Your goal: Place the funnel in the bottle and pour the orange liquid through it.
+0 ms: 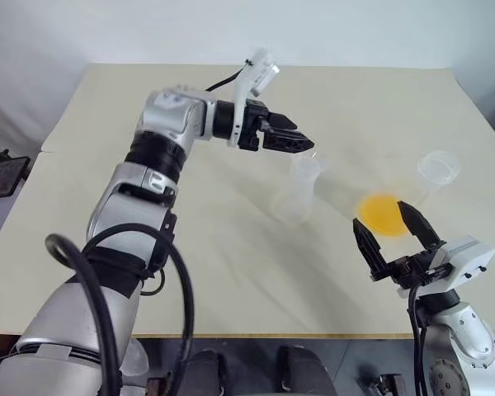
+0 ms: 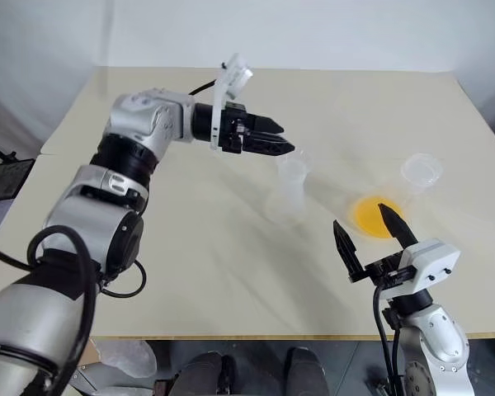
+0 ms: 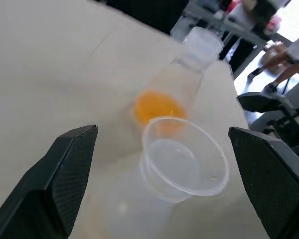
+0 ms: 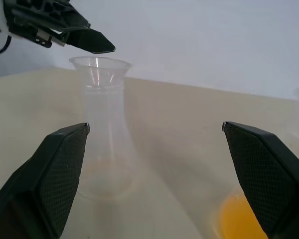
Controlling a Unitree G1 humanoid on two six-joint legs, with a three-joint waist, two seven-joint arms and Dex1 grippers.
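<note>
The clear bottle [image 1: 293, 202] stands mid-table with the small clear funnel [image 1: 307, 162] seated in its mouth. My left gripper [image 1: 304, 143] is open beside the funnel's rim [image 3: 184, 159], a finger on either side and nothing held. The orange liquid [image 1: 381, 213] lies in the base of a larger clear conical vessel [image 1: 437, 167], to the right of the bottle. My right gripper [image 1: 381, 216] hovers open and empty just in front of that vessel. From the right wrist view, the bottle [image 4: 103, 149] carries the flared funnel [image 4: 99, 67] under the left gripper [image 4: 97, 44].
The beige table [image 1: 148, 107] runs wide to the left and back. Its front edge [image 1: 256, 334] lies just below my right gripper. In the left wrist view, dark equipment [image 3: 269, 102] stands past the table's edge.
</note>
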